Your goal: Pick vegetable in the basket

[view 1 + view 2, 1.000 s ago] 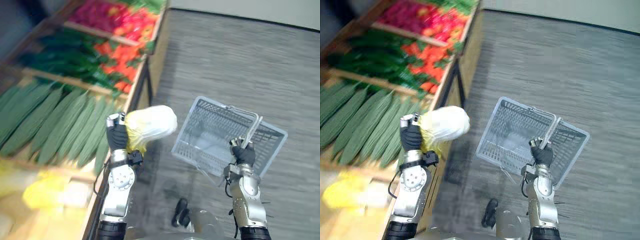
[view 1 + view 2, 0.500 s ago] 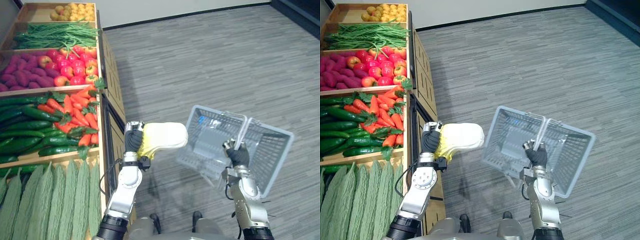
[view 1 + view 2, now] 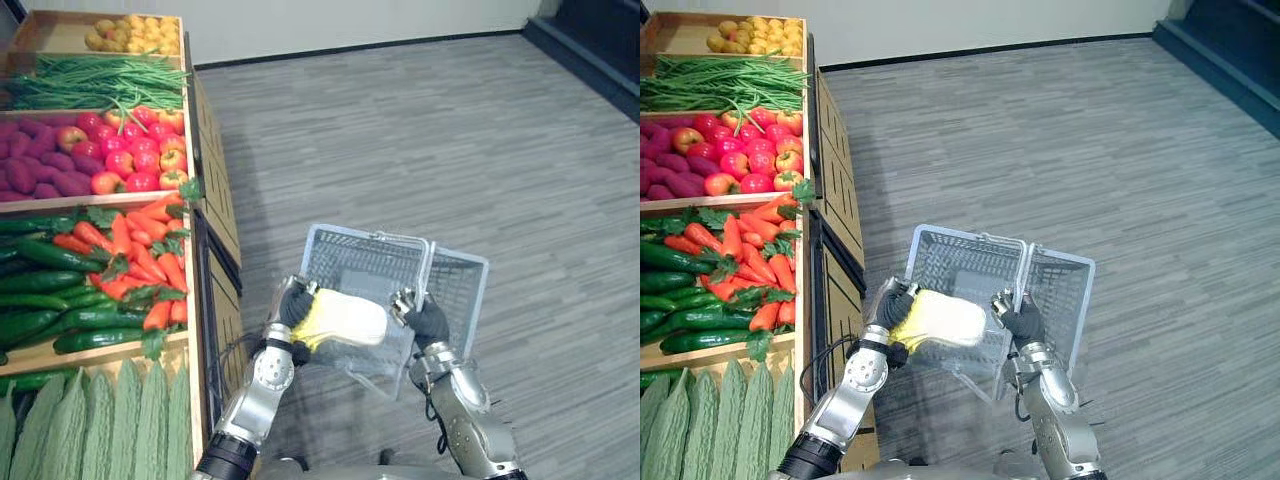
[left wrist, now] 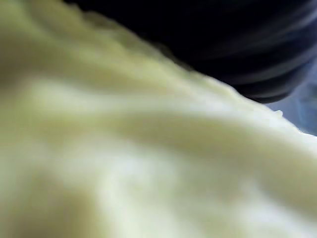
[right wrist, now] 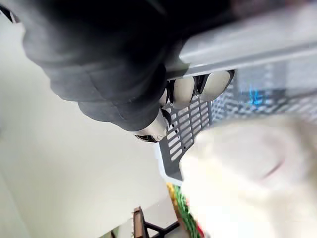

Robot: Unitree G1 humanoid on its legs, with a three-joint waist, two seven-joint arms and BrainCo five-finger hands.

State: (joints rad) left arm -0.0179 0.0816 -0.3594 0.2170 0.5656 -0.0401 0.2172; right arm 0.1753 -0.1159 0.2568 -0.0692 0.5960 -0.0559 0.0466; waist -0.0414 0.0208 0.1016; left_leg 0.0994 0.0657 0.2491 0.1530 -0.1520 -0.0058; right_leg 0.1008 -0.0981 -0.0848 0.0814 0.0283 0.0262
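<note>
Left hand point(image 3: 296, 305) clasped a cabbage point(image 3: 345, 318), hiding the basket's point(image 3: 365, 250) near wall; right hand point(image 3: 428, 320) gripped its handle point(image 3: 428, 268); carrots point(image 3: 150, 245) nearby.

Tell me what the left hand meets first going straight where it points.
Probably the grey plastic mesh basket: the left hand, shut on a pale yellow-white cabbage, points into it, cabbage leading. The right hand on the handle sits close beyond; depth unclear.

cabbage point(image 3: 345, 318): was in left hand point(image 3: 295, 305), at basket's point(image 3: 365, 255) near side.
basket: hung from right hand point(image 3: 428, 322).
shelf point(image 3: 100, 200): stood left of left hand.
</note>
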